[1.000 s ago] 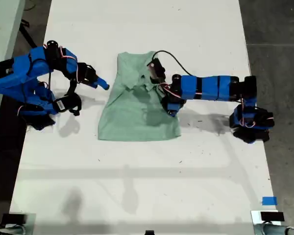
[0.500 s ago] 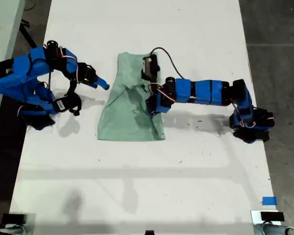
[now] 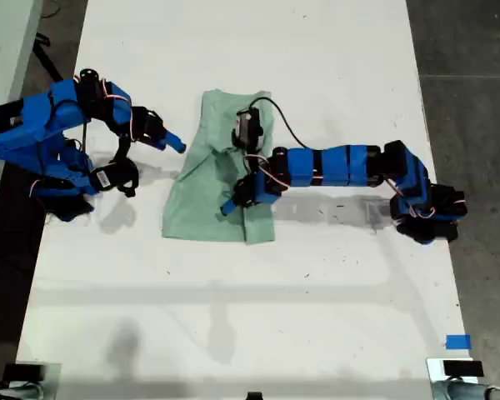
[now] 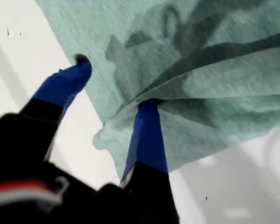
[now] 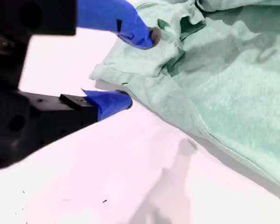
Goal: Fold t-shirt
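The pale mint-green t-shirt (image 3: 202, 196) lies on the white table (image 3: 233, 317), with its side from the exterior view's right folded over its body. My first gripper (image 3: 231, 202) reaches in from the exterior view's right and hovers over the shirt's lower middle. In the first wrist view my first gripper (image 4: 114, 86) is open; the folded edge of the t-shirt (image 4: 214, 79) drapes over one finger (image 4: 147, 135), and the other finger stands apart. My second gripper (image 3: 177, 146) sits at the shirt's edge on the exterior view's left. There my second gripper (image 5: 137, 67) is open beside a bunched sleeve (image 5: 144, 65).
The table's long edges border dark floor (image 3: 475, 83) on the exterior view's right and a grey strip on its left. A blue tape mark (image 3: 457, 342) lies near the lower right corner of the exterior view. Both arm bases stand on the table's sides.
My first gripper has swept toward the exterior view's left, drawing the shirt's right side over its body, so the shirt looks narrower. The second arm has not moved.
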Robot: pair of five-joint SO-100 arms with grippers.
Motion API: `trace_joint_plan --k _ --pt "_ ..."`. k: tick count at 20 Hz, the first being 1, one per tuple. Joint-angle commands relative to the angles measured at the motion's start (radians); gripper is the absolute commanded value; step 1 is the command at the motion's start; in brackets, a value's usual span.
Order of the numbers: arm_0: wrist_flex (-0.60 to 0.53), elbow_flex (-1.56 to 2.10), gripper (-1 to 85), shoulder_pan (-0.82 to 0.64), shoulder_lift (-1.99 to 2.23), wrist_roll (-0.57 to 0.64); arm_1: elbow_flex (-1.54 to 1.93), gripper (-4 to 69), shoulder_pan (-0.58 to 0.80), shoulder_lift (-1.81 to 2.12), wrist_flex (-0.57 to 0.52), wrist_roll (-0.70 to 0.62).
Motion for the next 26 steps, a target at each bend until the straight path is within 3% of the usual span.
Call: trace_joint_plan --k 1,4,9,16,20,26 --pt "-0.02 -0.017 20.8 0.005 0.028 -0.009 -0.087 25.4 0.003 0.178 0.101 -0.023" --pt "-0.023 -0.005 20.8 0.02 0.028 -0.021 -0.075 23.4 0.041 0.316 0.195 -0.06" --pt "-0.046 0.009 20.8 0.041 0.023 -0.041 -0.055 21.9 0.066 0.284 0.12 -0.08" --pt "-0.029 0.015 20.8 0.046 0.021 -0.049 -0.058 18.9 0.087 0.302 0.216 -0.084" --pt "-0.021 0.13 20.9 0.15 0.087 -0.172 -0.031 17.8 0.121 0.38 0.311 -0.126" --pt "-0.121 0.299 21.0 0.322 0.141 -0.339 0.026 16.6 0.16 0.474 0.403 -0.161"
